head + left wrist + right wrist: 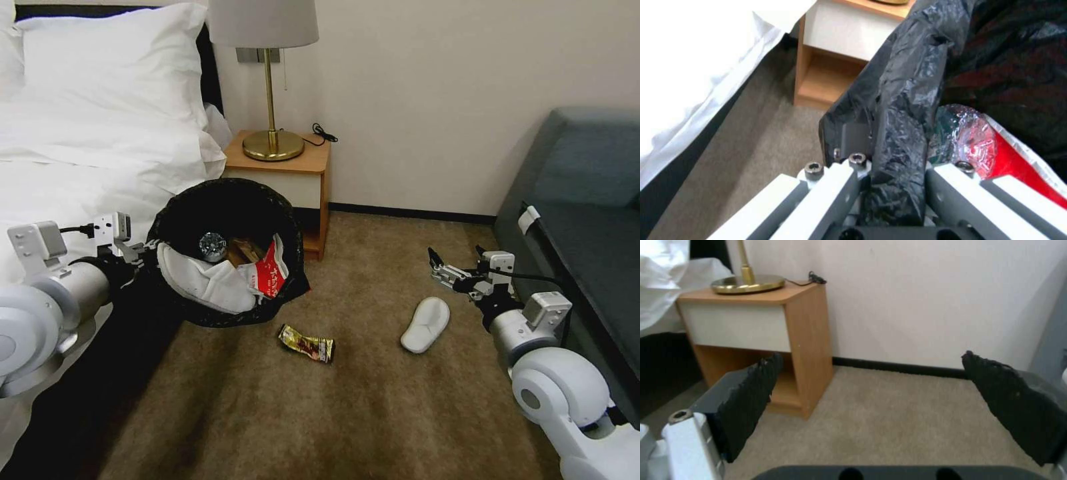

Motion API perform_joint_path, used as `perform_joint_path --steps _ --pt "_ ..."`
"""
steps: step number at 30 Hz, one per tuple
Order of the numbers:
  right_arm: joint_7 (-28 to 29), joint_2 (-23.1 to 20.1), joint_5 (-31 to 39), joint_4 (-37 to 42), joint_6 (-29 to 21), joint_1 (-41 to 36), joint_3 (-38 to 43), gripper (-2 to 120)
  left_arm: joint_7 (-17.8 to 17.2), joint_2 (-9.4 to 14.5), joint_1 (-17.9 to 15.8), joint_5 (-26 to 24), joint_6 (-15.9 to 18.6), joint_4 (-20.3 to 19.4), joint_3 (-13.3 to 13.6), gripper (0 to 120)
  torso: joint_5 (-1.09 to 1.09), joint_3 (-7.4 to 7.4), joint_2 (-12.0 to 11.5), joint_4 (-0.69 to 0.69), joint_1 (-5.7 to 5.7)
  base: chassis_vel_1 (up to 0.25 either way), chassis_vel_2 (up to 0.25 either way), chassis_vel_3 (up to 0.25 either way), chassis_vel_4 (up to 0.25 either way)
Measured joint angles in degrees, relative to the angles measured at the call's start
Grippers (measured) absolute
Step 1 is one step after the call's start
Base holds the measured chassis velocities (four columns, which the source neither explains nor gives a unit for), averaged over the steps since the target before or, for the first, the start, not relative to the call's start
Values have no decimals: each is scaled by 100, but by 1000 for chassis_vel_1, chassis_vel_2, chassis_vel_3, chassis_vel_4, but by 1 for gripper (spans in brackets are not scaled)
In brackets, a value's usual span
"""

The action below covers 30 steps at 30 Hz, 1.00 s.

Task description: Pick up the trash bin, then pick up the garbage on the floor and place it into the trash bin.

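Nearest me in the head view are my two arms. On the left, my left end effector (143,257) holds the trash bin (230,250) off the floor (373,393) by its near-left rim, mouth tilted toward me beside the bed (87,147); inside lie a white slipper (203,280), a red wrapper (272,272) and a clear plastic bottle (213,246). On the carpet just below the bin sits a gold wrapper (307,343), and to its right a second white slipper (425,324). My right end effector (445,267) hovers just above and right of that slipper, fingers apart and touching nothing.

From the left wrist, the fingers (853,135) are clamped on the bin's black bag-covered rim (900,133) (red wrapper just beyond).

From the right wrist, both pads (746,400) stand wide apart over bare carpet, the nightstand (760,340) far left.
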Motion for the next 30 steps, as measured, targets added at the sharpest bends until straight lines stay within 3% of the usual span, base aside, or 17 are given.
perform_joint_path --steps 23,25,30 --pt "-108 136 -281 261 223 -552 285 100 -43 12 117 -15 -1 -178 27 1 2 0 0 -1 1 -157 153 153 -156" --pt "-137 135 -325 175 469 -622 279 100 -256 38 194 -231 -3 -292 14 1 -2 0 0 -1 2 -154 151 147 -179" --pt "-108 179 -256 25 395 -690 300 100 -540 100 301 -465 -2 -425 26 1 1 1 0 -1 2 -112 123 107 -142"
